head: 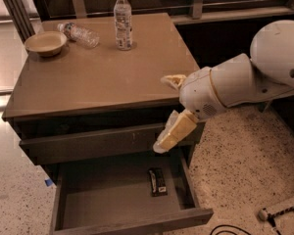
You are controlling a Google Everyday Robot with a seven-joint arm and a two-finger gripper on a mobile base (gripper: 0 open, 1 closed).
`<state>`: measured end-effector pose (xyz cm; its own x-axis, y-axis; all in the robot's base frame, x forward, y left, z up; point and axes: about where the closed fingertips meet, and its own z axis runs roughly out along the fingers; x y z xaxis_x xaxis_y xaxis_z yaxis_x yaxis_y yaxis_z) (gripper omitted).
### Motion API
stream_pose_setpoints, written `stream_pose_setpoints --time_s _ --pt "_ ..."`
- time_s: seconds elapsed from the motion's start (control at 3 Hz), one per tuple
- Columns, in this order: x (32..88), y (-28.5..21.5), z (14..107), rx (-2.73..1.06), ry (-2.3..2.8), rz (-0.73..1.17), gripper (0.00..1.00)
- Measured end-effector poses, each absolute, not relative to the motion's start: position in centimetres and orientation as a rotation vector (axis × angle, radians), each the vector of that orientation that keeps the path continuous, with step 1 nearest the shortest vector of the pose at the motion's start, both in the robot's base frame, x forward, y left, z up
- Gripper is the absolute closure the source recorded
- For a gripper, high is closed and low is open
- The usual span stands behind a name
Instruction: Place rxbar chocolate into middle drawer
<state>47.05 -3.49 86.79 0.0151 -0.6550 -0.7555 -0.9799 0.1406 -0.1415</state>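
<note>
My gripper (160,113) hangs at the right-hand end of the cabinet front, level with the shut upper drawer (93,143) and above the open middle drawer (130,223). Its two pale yellow fingers (175,131) are spread wide, one pointing down towards the drawer, the other up by the edge of the cabinet top (103,80), and nothing sits between them. The rxbar chocolate (158,181) lies flat on the drawer floor, right of centre, just below the lower fingertip and clear of it. I can see pale print on its dark wrapper but cannot read it. On the cabinet top, well behind the gripper, a clear water bottle (122,21) stands upright; its label is unreadable to me. A second bottle (79,33) lies on its side beside a tan bowl (45,43) at the far left corner.
</note>
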Motion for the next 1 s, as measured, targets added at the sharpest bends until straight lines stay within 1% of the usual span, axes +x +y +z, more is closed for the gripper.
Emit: stream_pose_setpoints --time_s 0.33,0.67,1.0 --pt "48.1 -3.3 97.1 -1.587 1.583 0.424 0.0" --pt "48.4 -3.2 99.5 -1.572 1.544 0.392 0.0" --pt "48.4 -3.2 99.5 -1.572 1.544 0.392 0.0"
